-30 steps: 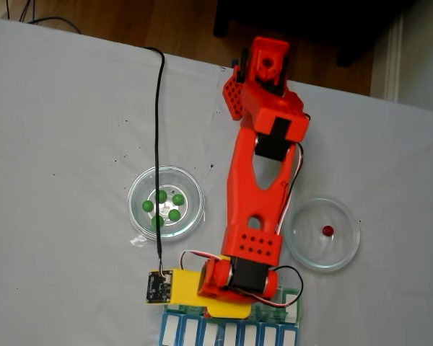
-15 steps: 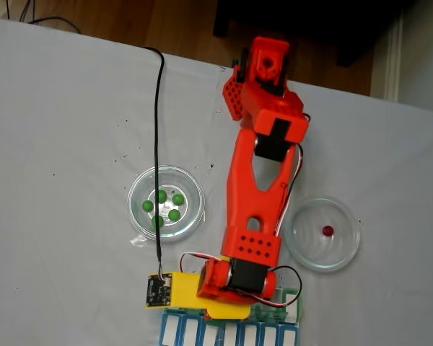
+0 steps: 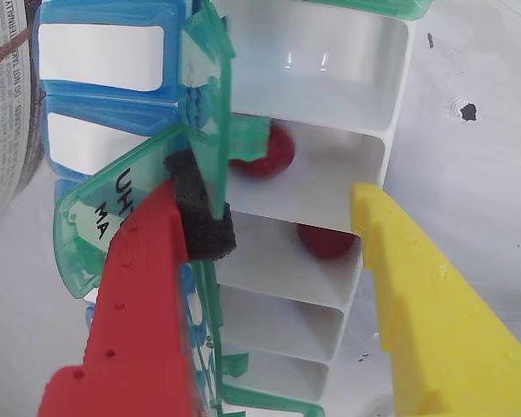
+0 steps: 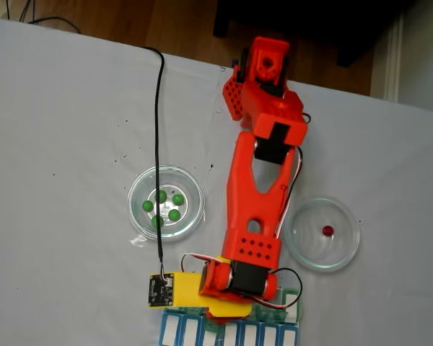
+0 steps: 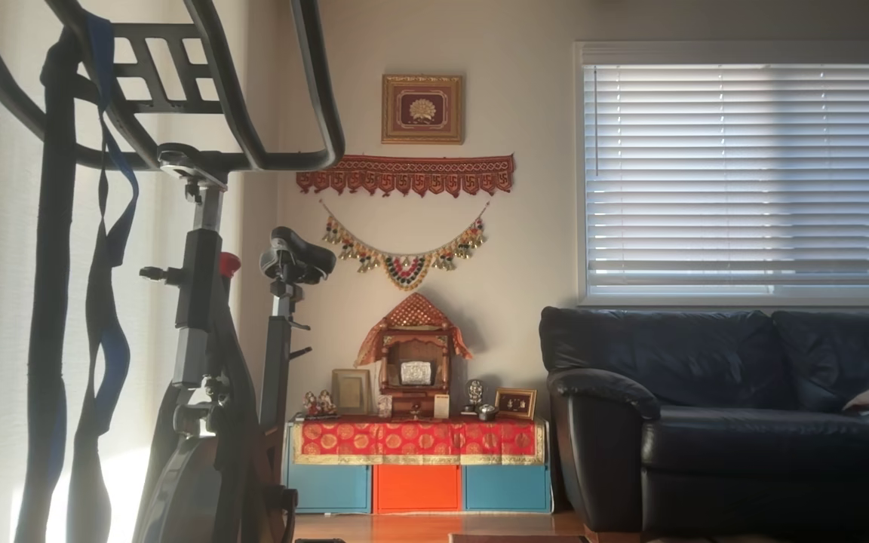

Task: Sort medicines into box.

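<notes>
In the wrist view my gripper (image 3: 278, 204) is open above the box (image 3: 373, 104), its red finger (image 3: 148, 295) with a black pad against an open green lid (image 3: 95, 217) and its yellow finger (image 3: 417, 295) along the box's outer wall. Two red medicines (image 3: 265, 155) (image 3: 326, 241) lie in adjacent white compartments between the fingers. In the fixed view the gripper (image 4: 227, 311) hangs over the box (image 4: 292, 301) at the bottom edge. Several green medicines (image 4: 166, 203) sit in the left glass dish (image 4: 191, 180). One red medicine (image 4: 327, 231) lies in the right dish (image 4: 346, 252).
A blue-and-white organizer row (image 4: 231, 333) adjoins the box on its near side. A black cable (image 4: 158, 144) runs across the white tablecloth to the wrist camera board (image 4: 159, 290). The other view shows a room with an exercise bike (image 5: 201, 339) and a sofa (image 5: 721, 407).
The arm has barely moved; in the fixed view the wrist has eased slightly toward the bottom edge over the box.
</notes>
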Controlling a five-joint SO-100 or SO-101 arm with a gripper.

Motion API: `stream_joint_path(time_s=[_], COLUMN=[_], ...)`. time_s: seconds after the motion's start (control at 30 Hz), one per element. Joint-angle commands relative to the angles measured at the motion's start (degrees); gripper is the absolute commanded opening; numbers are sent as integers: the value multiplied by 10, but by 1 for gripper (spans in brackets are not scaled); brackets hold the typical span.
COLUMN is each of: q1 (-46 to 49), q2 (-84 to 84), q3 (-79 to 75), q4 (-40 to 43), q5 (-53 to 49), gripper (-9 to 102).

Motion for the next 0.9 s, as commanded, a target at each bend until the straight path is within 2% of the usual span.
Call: stream_joint_path(time_s=[0.0,0.23,0.33,0.37,0.5,0.87], q1=[-13,-14,-17,-19,-37,-104], q2=[14,19,26,31,68,278], q3=[-40,-40,-47,-47,-47,120], q4=[3,12,37,42,87,73], q5=[-5,-5,-12,-15,-25,-18], gripper=[26,22,10,1,1,1])
